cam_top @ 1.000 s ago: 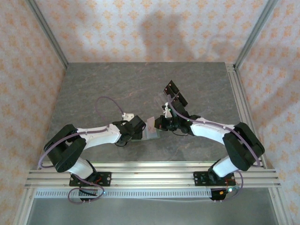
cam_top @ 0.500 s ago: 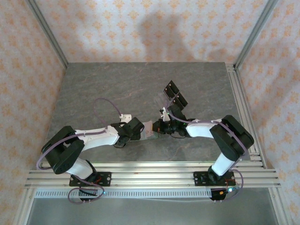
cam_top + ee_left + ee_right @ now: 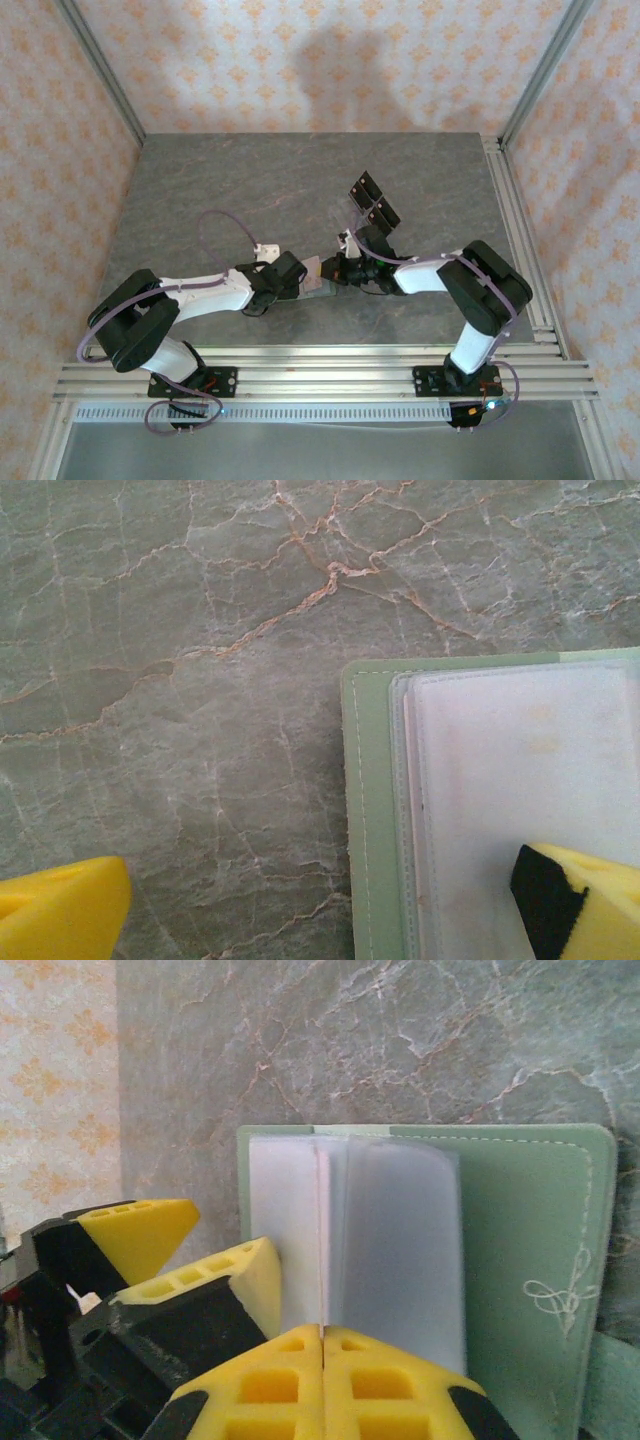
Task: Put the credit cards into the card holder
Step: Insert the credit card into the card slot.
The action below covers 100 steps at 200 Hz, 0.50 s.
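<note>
two arms meet at mid-table, both low over the card holder.

- card holder: lies open and flat on the marble top. in the right wrist view the green cover has a stitched bow, and the snap tab is at the lower right edge. pale inner sleeves stand up from the middle. from above the two wrists hide most of it.
- right gripper: jaws pressed together. a thin pinkish edge runs straight up from the seam between them. it reads as a credit card pinched edge-on, standing upright among the sleeves.
- left gripper: jaws wide apart, nothing between them. one fingertip sits over the pale sleeve on the holder and the other is over bare table, off the holder's edge. i cannot tell whether the first one presses down.
- in the way: the left gripper's yellow fingers crowd right beside the right one's, touching or nearly touching the leftmost sleeve.
- around: a clear stand with black panels is just behind the right wrist, apart from the holder. a purple cable loops over the left forearm. aluminium rails run along the near edge, and patterned walls surround the table.
</note>
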Motion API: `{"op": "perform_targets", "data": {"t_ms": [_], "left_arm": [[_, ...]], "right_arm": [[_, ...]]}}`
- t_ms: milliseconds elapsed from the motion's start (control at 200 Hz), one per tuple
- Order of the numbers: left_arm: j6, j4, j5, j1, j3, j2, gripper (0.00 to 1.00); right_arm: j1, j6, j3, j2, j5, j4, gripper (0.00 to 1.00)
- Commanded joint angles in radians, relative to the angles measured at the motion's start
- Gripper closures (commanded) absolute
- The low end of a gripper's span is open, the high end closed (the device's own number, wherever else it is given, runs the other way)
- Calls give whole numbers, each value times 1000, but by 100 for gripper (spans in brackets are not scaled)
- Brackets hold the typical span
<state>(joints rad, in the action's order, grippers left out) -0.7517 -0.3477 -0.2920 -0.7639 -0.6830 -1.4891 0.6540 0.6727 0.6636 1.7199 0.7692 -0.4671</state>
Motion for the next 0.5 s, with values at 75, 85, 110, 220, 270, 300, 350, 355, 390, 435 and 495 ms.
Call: {"op": "perform_targets", "data": {"t_ms": [75,85,110,220,270,300,350,355,390,435,495], "left_arm": [[1,-80,-27,9,40,-6,1],[0,-81,-27,8,40,-5,1],[0,-80,-28,8,39,-5,1],[0,-80,-27,9,40,-5,1],[0,-81,-27,10,43,-5,1],[0,-80,-28,9,43,-5,1],[0,-81,-28,10,44,-5,1],[0,-81,-28,9,44,-5,1],[0,-80,-28,9,44,-5,1],[1,-79,-26,10,45,-4,1],[2,-79,-26,9,44,-5,1]], "right_arm": [[4,5,-13,36,9,-66,100],[4,5,-13,36,8,-67,100],[5,4,-15,39,6,-69,100],[4,12,-18,61,13,-88,100],[4,13,-17,71,15,-95,100],[4,14,-16,78,17,-98,100],[4,17,-16,88,22,-106,100],[4,18,-16,88,23,-107,100],[4,20,-16,97,26,-114,100],[4,26,-15,104,32,-122,100],[4,32,-13,116,43,-133,100]]}}
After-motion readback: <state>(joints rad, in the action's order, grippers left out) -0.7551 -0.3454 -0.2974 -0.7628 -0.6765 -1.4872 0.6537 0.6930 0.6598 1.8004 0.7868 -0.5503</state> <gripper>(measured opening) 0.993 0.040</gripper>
